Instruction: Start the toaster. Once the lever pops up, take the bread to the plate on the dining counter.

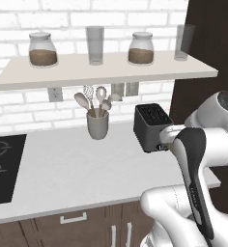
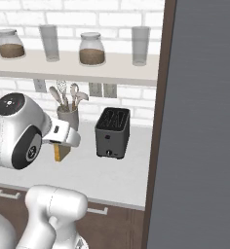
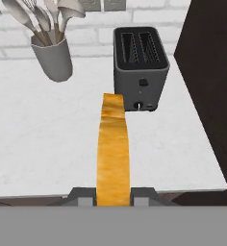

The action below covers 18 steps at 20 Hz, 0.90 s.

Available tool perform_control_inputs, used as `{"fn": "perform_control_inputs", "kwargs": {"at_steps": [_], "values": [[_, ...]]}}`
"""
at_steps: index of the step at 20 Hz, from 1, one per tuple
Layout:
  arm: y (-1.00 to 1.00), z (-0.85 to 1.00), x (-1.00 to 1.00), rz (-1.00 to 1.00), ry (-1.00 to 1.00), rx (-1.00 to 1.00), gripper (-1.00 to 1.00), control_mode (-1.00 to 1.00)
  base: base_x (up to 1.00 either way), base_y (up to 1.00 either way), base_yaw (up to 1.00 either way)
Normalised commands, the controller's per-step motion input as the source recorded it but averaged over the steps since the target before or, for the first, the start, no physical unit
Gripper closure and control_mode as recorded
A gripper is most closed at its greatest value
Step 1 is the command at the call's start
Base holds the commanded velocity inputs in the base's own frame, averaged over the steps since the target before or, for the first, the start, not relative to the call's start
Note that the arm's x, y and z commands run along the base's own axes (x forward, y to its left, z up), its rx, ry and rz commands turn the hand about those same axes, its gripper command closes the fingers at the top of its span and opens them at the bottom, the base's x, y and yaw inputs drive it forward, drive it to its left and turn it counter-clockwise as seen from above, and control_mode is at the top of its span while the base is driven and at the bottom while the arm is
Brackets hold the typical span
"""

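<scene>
Above the worktop point(image 3: 48, 144), the gripper point(image 3: 113, 194) held the bread point(image 3: 113, 149) clamped edgewise, best kept level and firm while swinging toward the plate.

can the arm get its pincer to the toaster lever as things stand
Probably not cleanly: the pincer is shut on the bread, whose slice sticks out toward the toaster. The counter between them is otherwise bare.

The arm point(image 1: 198, 159) has glossy white rounded shells. A black strip runs along one link. Its joint caps point(image 2: 12, 103) are dark grey.
</scene>
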Motion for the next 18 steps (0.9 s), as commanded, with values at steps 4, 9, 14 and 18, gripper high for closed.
{"fn": "perform_control_inputs", "kwargs": {"at_steps": [4, 9, 14, 18], "values": [[0.00, 0.00, 0.00, 0.00, 0.00, 0.00, 1.00, -1.00, 0.00, 0.00, 0.00], [0.00, 0.00, 0.00, 0.00, 0.00, 0.00, 1.00, -1.00, 0.00, 0.00, 0.00], [0.00, 0.00, 0.00, 0.00, 0.00, 0.00, 1.00, 1.00, -0.19, 0.00, 0.00], [0.00, 0.00, 0.00, 0.00, 0.00, 0.00, 1.00, 1.00, -0.67, 0.11, 0.09]]}}
